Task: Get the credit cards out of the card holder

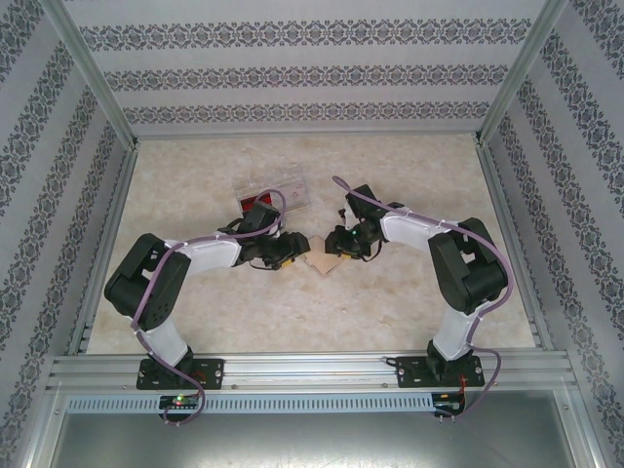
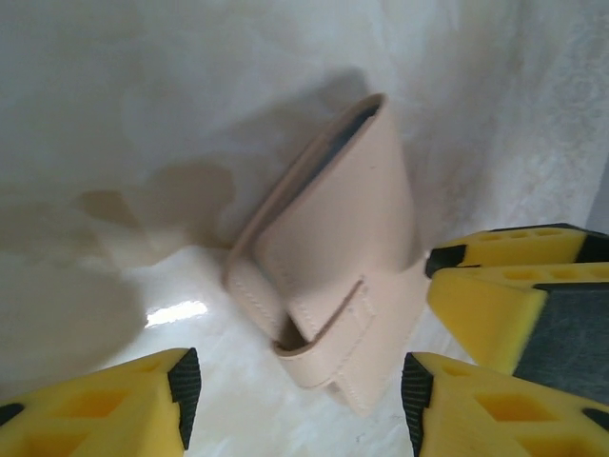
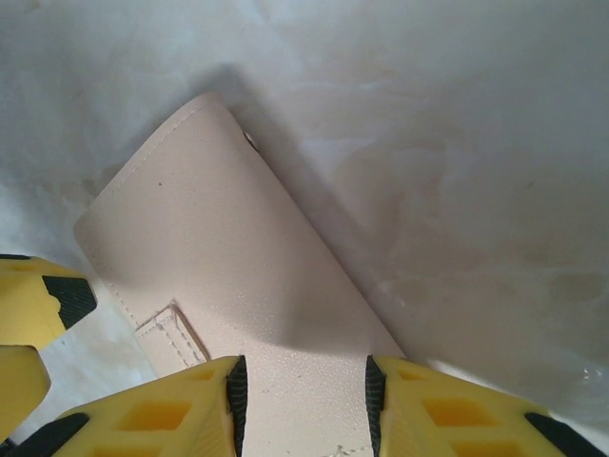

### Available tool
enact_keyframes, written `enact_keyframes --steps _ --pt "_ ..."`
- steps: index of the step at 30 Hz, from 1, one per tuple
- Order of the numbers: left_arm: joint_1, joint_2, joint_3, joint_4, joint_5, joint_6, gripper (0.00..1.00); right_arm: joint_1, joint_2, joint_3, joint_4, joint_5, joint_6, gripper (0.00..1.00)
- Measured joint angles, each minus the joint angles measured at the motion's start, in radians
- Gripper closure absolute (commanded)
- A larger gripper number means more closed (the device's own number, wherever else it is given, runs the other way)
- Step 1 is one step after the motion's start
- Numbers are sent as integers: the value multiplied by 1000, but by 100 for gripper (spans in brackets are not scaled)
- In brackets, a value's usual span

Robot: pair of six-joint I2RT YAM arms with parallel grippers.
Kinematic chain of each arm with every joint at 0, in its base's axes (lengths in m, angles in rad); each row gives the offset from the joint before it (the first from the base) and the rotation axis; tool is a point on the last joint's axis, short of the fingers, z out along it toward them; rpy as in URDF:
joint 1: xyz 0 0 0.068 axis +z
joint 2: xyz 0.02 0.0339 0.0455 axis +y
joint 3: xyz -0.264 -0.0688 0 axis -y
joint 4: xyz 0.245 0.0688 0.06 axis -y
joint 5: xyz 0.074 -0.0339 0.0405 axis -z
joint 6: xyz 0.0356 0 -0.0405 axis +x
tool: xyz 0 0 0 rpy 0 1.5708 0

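Jaws of left gripper (image 2: 295, 379) apart around near end of holder (image 2: 333, 228), long axis tilted up and away; right gripper (image 3: 303, 388) straddling holder's opposite end, closer in, clamped or not cannot tell

Left arm (image 1: 156, 278): elbow folded outward, forearm reaching inward toward the midline.
Right arm (image 1: 468, 263): mirrored pose, forearm reaching inward.
Left gripper (image 2: 295, 386): fingers spread wide.
Right gripper (image 3: 303, 381): fingers narrowly parted; grip not discernible.
Spacing: grippers face each other, close together.
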Motion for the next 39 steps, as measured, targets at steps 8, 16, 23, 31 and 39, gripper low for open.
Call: enact_keyframes --steps 8,16,23,31,39 --pt "-2 35 19 39 4 -25 42 13 0 -4 14 -14 16 62" --pt "-4 74 37 40 7 -37 40 16 1 -13 30 -27 28 64" --pt "-4 85 53 40 5 -43 50 24 7 -13 37 -31 28 65" --pt "-4 122 64 60 21 -48 59 24 7 -13 56 -64 44 66" --pt "-4 122 64 104 47 -48 61 23 7 -25 99 -115 48 66"
